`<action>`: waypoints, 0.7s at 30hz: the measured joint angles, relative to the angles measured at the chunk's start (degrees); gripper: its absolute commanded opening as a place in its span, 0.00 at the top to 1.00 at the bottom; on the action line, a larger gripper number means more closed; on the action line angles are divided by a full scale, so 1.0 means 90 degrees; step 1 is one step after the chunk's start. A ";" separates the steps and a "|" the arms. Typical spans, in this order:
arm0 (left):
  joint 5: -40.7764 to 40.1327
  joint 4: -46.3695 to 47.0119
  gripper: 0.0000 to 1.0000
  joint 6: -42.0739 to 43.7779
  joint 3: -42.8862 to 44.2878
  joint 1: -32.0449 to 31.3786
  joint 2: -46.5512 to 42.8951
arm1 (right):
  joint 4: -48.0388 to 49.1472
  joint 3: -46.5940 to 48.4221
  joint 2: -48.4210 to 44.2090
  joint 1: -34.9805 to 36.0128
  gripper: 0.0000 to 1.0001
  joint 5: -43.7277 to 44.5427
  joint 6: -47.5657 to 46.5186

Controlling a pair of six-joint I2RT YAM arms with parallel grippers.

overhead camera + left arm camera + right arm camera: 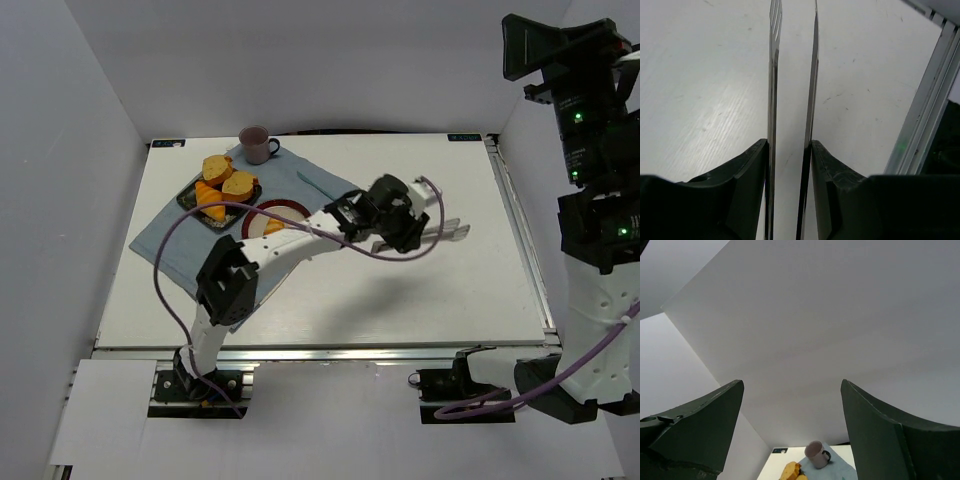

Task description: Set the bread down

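Up close, the left gripper (789, 145) is clamped on metal tongs (772, 100), their blades pinched to a narrow slot with nothing between them, tips aimed at the desk's (400, 300) right edge. The bread (271, 228) lies the opposite way, on the red-rimmed plate (283, 204) toward the far-left corner (half hidden by the left arm (300, 238), so its long axis cannot be read). The right gripper (791, 382), wide open and empty, is raised well off by the right edge.
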 measured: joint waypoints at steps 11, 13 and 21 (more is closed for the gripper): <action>0.0114 0.1321 0.47 0.1129 -0.0124 -0.1120 0.1280 | -0.1105 0.0044 -0.0163 0.0000 0.16 -0.0287 -0.0311; 0.0172 0.1438 0.45 0.1263 0.0061 -0.1192 0.1552 | -0.1297 0.0017 -0.0170 0.0000 0.15 -0.0308 -0.0330; 0.0238 0.1540 0.28 0.1491 0.0282 -0.1212 0.2142 | -0.1739 -0.0078 -0.0308 0.0000 0.13 -0.0308 -0.0493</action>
